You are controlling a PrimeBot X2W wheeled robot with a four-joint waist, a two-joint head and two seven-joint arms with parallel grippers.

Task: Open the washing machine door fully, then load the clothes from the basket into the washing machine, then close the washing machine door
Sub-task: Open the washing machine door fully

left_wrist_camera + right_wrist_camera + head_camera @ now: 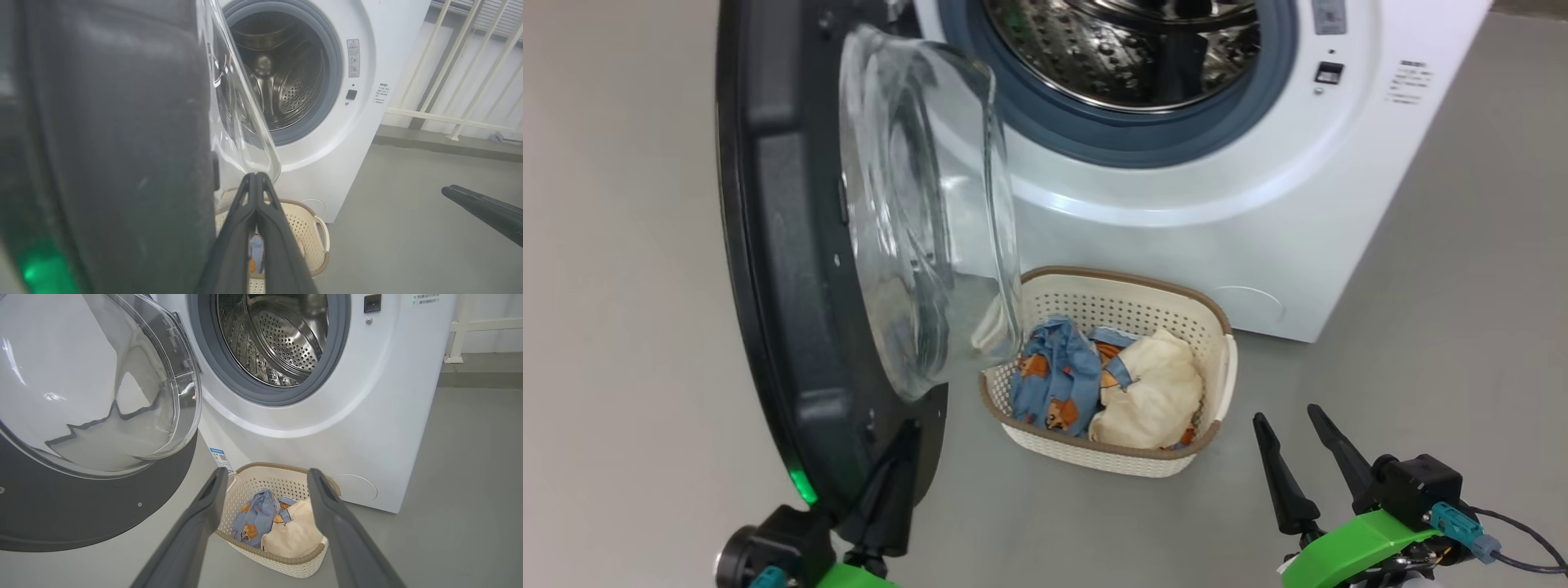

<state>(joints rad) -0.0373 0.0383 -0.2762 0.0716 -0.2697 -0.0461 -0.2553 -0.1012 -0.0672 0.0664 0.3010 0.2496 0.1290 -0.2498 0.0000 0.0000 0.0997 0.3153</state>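
The washing machine door (792, 269) stood wide open to the left of the left end effector (256, 183), its glass bowl (915, 212) bulging toward the basket (1127, 286). That end effector's fingers (237, 228) were pressed shut and empty, close by the door's lower rim; contact could not be told. Ahead and to its right, the basket sat on the floor (1421, 367) before the washing machine (1176, 220), holding the clothes (1111, 384): blue bundle (1054, 380) left, cream bundle (1152, 392) right. The right end effector (1285, 413), spread wide and empty, pointed at them from nearer, so that arm looked better placed.
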